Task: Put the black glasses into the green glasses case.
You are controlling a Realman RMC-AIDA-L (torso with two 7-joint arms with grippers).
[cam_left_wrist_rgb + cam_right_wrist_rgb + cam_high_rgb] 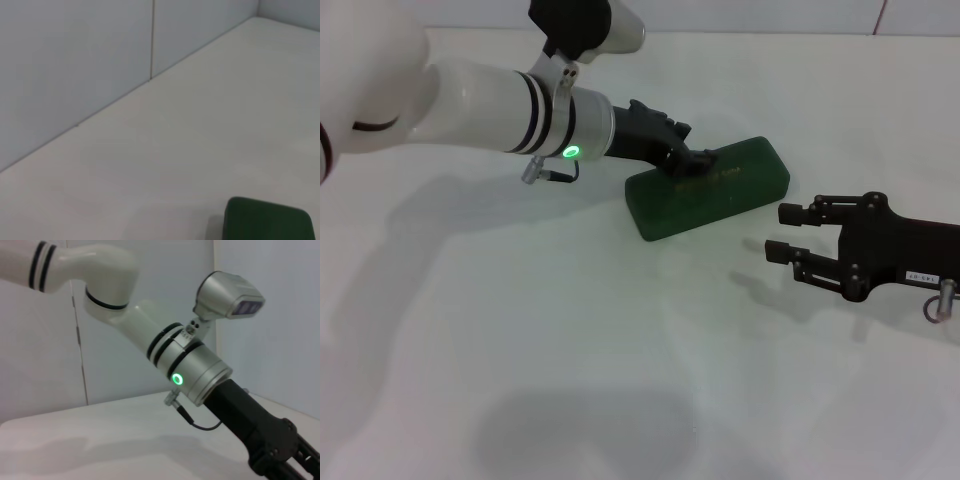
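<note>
Right claw (782, 232), released, hovers just beside the closed green glasses case (710, 187); left claw (702, 160) touches its lid, grip unclear.

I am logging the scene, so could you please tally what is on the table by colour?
Green: 1, the closed case, with the left tool on its lid.
Black: 2, the left tool and the right tool; no glasses visible.
Total: 3

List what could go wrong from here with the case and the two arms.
1. The left end effector is on the lid of the green glasses case, which looks closed; pressing could slide it across the table.
2. The black glasses are not visible in any view, so whether they are inside cannot be confirmed.
3. The right end effector waits open near the case's end; a shifted case could hit it.
</note>
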